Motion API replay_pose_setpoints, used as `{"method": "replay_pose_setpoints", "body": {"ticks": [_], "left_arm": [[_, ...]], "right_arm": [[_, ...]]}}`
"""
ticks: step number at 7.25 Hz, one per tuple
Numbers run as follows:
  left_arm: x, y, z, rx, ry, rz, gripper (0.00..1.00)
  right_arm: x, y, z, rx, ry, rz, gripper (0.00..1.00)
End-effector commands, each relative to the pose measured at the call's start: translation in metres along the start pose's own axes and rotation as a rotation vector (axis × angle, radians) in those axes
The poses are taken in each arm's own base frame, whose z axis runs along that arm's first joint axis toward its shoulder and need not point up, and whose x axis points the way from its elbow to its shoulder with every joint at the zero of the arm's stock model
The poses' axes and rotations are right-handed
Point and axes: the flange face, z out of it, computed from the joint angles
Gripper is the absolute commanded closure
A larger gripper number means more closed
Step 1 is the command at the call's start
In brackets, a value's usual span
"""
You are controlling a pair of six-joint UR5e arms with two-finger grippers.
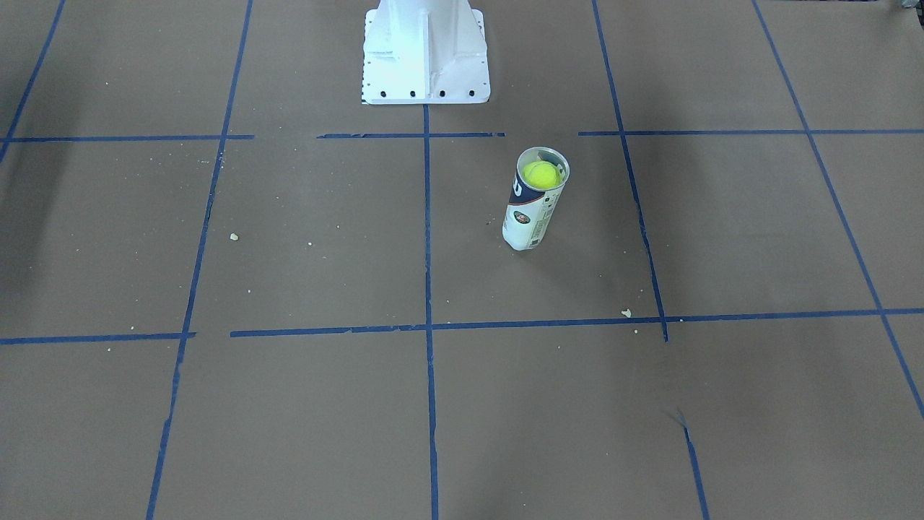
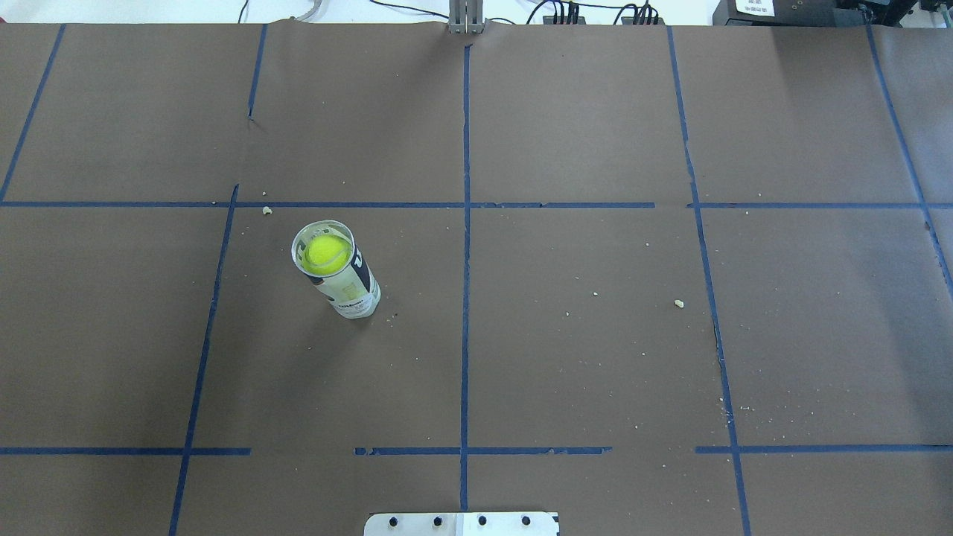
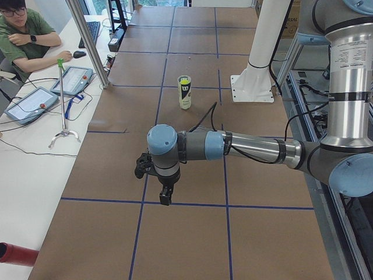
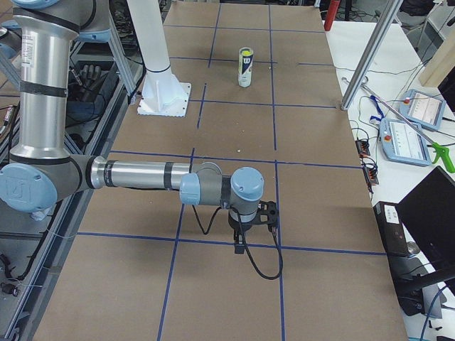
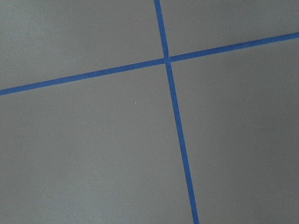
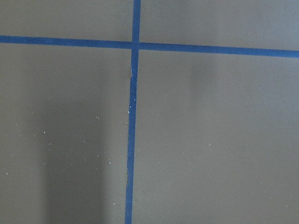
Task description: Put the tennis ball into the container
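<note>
evidently little is left to do. the left gripper (image 3: pixel 166 197) hangs pointing down over bare brown paper, near a crossing of blue tape (image 2: pixel 465 223) lines and well apart from the container. it shows only in a side view, so i cannot tell whether its fingers are spread or pressed together; no ball shows at it. the right gripper (image 4: pixel 239 245) hangs the same way toward the other end of the table (image 2: pixel 595 112), and its state cannot be told either. both wrist cameras show only paper and tape, no fingers and no ball.

further out, the container (image 1: pixel 534 209) stands upright on the robot's left half of the table, inside one taped cell, touching no line. the tennis ball (image 1: pixel 541 174) sits inside it, just below the open rim. the label hides whatever lies beneath the ball. i judge the task itself done: ball in the tube, both arms away from it. no lid is in view.

around it, the white pedestal (image 1: pixel 426 50) stands near the container on the robot's side, apart from it. pale crumbs (image 2: pixel 678 303) lie scattered on the paper. off the table an operator (image 3: pixel 23 35) sits at a side desk with tablets (image 3: pixel 73 79). nothing stands between either arm and the tube.
</note>
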Motion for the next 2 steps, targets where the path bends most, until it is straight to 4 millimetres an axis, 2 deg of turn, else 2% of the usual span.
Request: {"method": "replay_pose_setpoints", "body": {"ticks": [1,2], "left_arm": [[0.0002,-0.0001,0.0,0.0,0.001,0.0,0.0],[0.0001,-0.0002,-0.0001,0.001,-0.001,0.001,0.0]], "right_arm": [[0.0003,0.0005,0.0003,-0.001,0.0,0.001,0.0],[-0.0006,-0.0003,-0.0007,0.002,0.0,-0.001,0.0]]}}
